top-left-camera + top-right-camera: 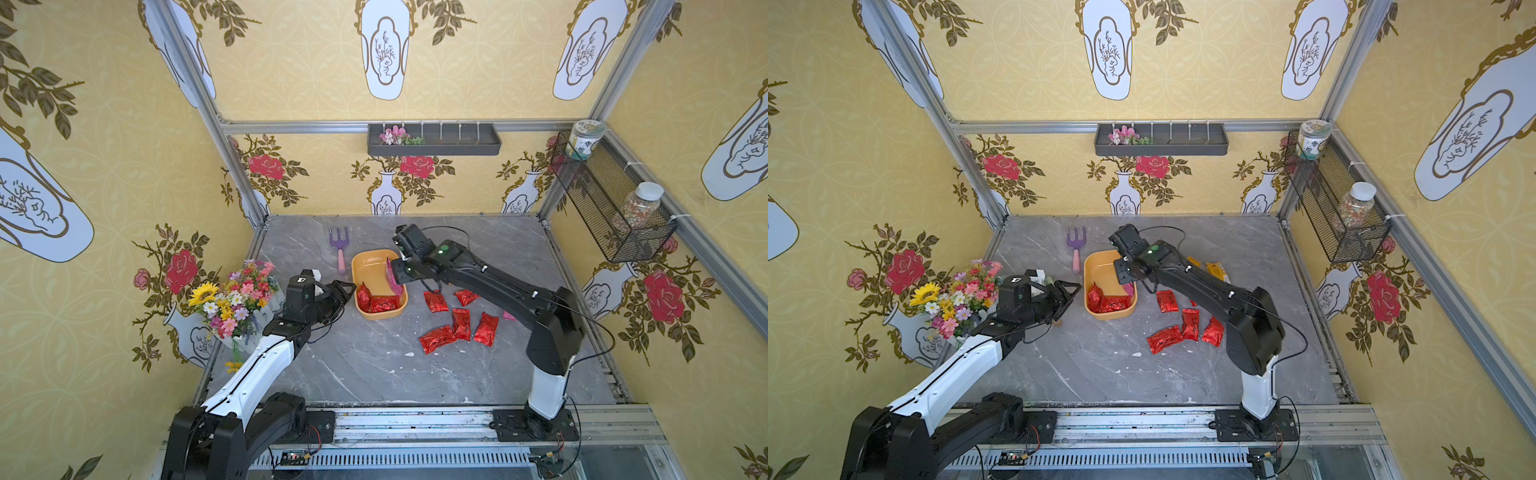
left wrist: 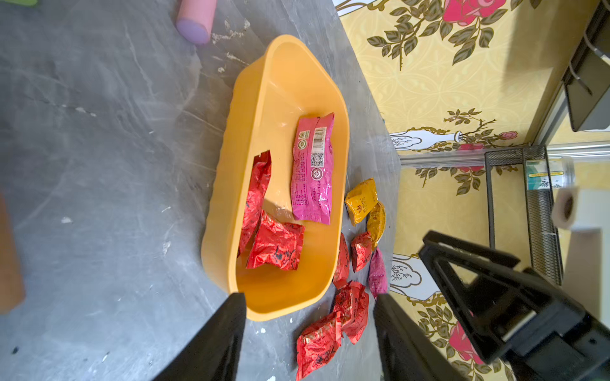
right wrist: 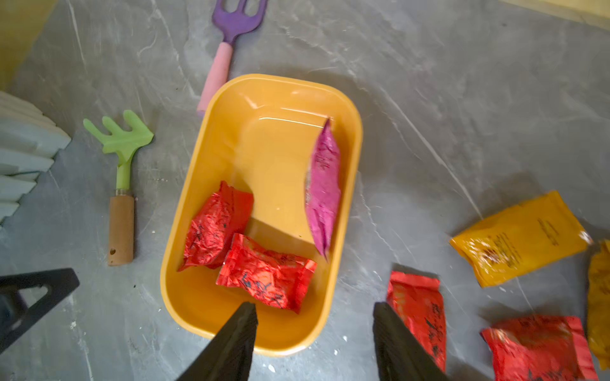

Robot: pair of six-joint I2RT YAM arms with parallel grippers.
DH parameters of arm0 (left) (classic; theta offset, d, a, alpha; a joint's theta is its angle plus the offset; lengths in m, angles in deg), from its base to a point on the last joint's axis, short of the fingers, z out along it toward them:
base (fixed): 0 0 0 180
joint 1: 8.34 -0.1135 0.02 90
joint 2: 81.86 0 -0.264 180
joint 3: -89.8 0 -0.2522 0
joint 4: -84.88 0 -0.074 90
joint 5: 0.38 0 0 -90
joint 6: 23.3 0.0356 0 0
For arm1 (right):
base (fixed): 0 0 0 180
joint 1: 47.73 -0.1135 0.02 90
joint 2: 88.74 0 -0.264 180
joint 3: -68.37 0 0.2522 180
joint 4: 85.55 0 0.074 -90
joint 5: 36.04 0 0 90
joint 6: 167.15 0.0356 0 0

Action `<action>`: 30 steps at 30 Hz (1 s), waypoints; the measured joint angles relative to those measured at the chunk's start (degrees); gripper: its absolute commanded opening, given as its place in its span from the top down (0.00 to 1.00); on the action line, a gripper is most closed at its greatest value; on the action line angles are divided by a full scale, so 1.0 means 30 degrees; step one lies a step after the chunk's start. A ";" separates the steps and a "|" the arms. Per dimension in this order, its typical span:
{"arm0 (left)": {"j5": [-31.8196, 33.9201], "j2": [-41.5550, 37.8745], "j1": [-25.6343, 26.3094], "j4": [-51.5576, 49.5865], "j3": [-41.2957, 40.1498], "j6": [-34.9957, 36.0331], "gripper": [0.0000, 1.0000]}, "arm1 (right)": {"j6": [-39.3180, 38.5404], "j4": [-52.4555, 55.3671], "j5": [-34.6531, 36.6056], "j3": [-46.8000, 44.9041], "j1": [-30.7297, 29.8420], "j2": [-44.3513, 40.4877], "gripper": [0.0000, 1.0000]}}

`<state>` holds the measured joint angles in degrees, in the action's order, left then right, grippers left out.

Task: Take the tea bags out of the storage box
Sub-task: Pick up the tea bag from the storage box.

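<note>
Storage box: one, yellow-orange and lidless, flat on the desk.
Bags inside the box: three. Two red sachets touch each other at its near end. One magenta-pink sachet stands on edge against its right wall.
Loose red tea bags: five, clustered on the desk to the box's right, some touching.
Orange-yellow tea bags: two, on the desk right of the box, farther back than the red cluster.
Loose pink tea bag: one, on the far side of the red cluster from the box.
Left claw: released, nothing between its fingers, close by the box's left wall.
Right claw: released and empty, hovering over the box's right wall near the magenta-pink sachet.
Toy tools: two. A purple fork lies behind the box's far left corner, and a green rake lies left of the box.
</note>
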<state>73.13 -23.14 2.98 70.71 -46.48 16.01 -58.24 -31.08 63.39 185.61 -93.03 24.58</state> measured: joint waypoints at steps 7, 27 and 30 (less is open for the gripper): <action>-0.0364 -0.1763 -0.0423 -0.0109 -0.1173 -0.0226 0.33 | -0.0998 0.1894 0.1239 0.5450 -0.0386 0.4801 0.38; -0.0415 -0.3963 -0.0510 -0.1421 -0.2324 -0.0750 0.33 | -0.2259 0.2426 0.0801 0.8364 0.0925 0.8604 0.38; -0.0415 -0.3993 -0.0510 -0.1457 -0.2346 -0.0758 0.33 | -0.2251 0.2412 0.0648 0.8415 0.0860 0.8633 0.38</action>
<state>71.88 -35.12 1.45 66.34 -53.52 13.73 -64.99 -23.85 65.33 210.86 -90.45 50.48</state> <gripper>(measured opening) 0.673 0.621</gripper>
